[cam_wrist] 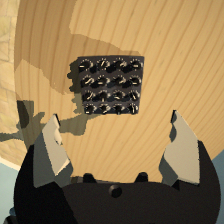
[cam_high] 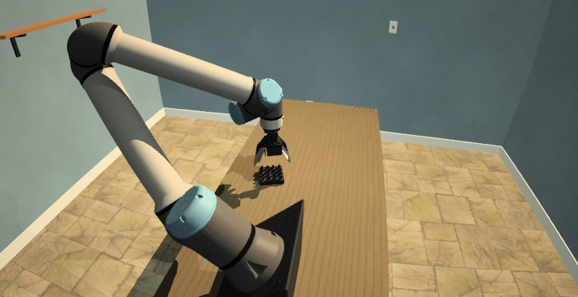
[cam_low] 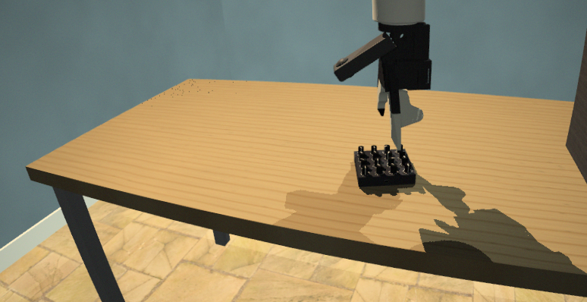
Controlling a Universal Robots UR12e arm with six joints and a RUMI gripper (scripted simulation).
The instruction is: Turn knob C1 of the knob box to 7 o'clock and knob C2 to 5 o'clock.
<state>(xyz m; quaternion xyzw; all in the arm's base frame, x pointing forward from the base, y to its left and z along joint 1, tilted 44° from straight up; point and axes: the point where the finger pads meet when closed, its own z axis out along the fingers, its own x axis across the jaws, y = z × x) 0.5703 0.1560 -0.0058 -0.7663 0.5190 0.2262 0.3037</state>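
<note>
The knob box (cam_high: pixel 271 174) (cam_low: pixel 384 168) (cam_wrist: pixel 108 86) is a small black block with a grid of several knobs. It lies flat on the wooden table (cam_high: pixel 343 198) (cam_low: pixel 230 135). Each knob carries a white mark in the wrist view; I cannot read their hours. My gripper (cam_high: pixel 272 155) (cam_low: pixel 389 127) (cam_wrist: pixel 114 112) is open and empty. It hangs a short way above the box, with the fingertips just over the box's far edge in the exterior view. In the wrist view the box lies ahead of the two spread fingers.
The arm's dark base mount (cam_high: pixel 283 230) stands on the near end of the table. The table's long edges (cam_low: pixel 164 207) drop to a tiled floor. A wall shelf (cam_high: pixel 48 24) hangs at the far left.
</note>
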